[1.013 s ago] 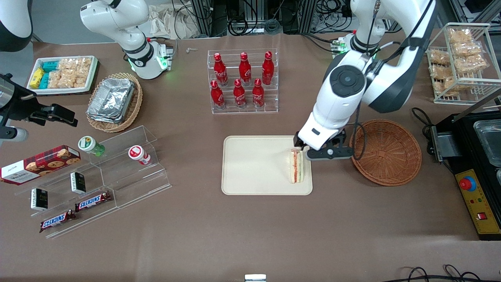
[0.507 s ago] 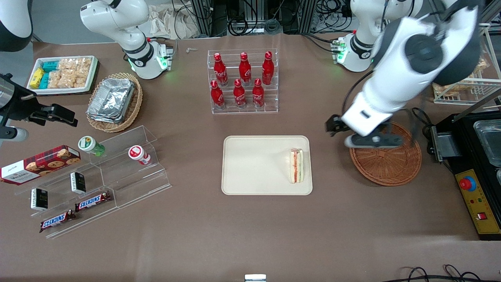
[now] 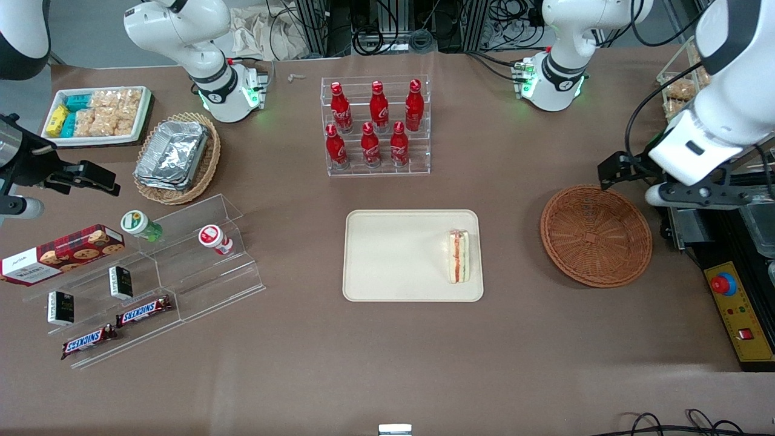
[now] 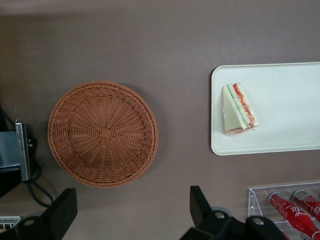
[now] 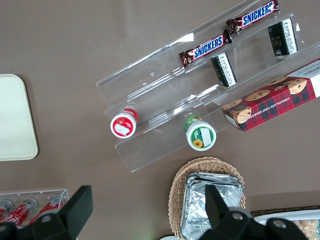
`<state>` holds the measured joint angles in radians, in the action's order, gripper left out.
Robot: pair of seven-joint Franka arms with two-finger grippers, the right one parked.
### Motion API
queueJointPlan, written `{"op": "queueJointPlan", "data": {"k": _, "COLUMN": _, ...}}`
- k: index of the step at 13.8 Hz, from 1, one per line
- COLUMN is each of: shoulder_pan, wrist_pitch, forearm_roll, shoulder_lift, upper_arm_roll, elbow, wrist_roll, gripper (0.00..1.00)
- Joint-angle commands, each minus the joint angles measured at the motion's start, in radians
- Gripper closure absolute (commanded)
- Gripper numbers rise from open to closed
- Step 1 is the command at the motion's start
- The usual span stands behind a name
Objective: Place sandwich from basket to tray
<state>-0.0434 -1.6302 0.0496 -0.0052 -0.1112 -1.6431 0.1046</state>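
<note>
Brown bench surface (image 3: 387, 351), matte, carrying all items listed. Nearest the front camera, toward the parked arm's end: clear stepped acrylic display (image 3: 163, 272) holding two Snickers bars (image 3: 115, 327), small dark packets, a cookie box (image 3: 60, 251) and two capped cups. Centre of bench: tray (image 3: 387, 254), cream-beige, rounded corners, low rim, lying flat. Sandwich (image 3: 458, 255), one triangular wedge, lies on the tray along the short edge nearest the basket, filling layers of red, pink and green showing; in the left wrist view the sandwich (image 4: 239, 109) sits just inside that tray (image 4: 285, 100) edge, clear of the rim. Basket (image 3: 596, 235), round, reddish-brown wicker, on the bench beside the tray toward the working arm's end, apart from it, nothing inside; confirmed in the left wrist view (image 4: 102, 134). Gripper (image 3: 614, 171), left arm's, hangs above the bench just farther from the camera than the basket, near the working arm's end; fingers spread wide, holding nothing, both black fingertips (image 4: 62, 210) showing in the wrist view with a broad gap between. Farther back at centre: clear rack of red bottles (image 3: 375, 124). Farther back, toward the parked arm's end: tan wicker basket with foil trays (image 3: 175, 154).
</note>
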Motion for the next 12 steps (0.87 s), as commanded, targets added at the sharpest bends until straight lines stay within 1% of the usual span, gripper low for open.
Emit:
{"op": "queueJointPlan", "data": {"k": 1, "shoulder_pan": -0.007, "wrist_pitch": 0.013, "forearm_roll": 0.004, "shoulder_lift": -0.042, "upper_arm_roll": -0.002, "elbow": -0.023, "wrist_roll": 0.063, "gripper": 0.00}}
{"op": "queueJointPlan", "data": {"k": 6, "shoulder_pan": -0.012, "wrist_pitch": 0.015, "forearm_roll": -0.002, "shoulder_lift": -0.033, "upper_arm_roll": -0.008, "elbow": 0.009, "wrist_roll": 0.067, "gripper": 0.00}}
{"op": "queueJointPlan", "data": {"k": 8, "shoulder_pan": -0.042, "wrist_pitch": 0.026, "forearm_roll": -0.039, "shoulder_lift": -0.036, "upper_arm_roll": -0.001, "elbow": 0.009, "wrist_roll": 0.070, "gripper": 0.00}}
{"op": "queueJointPlan", "data": {"k": 12, "shoulder_pan": -0.046, "wrist_pitch": 0.038, "forearm_roll": -0.043, "shoulder_lift": -0.042, "upper_arm_roll": -0.001, "elbow": 0.005, "wrist_roll": 0.072, "gripper": 0.00}}
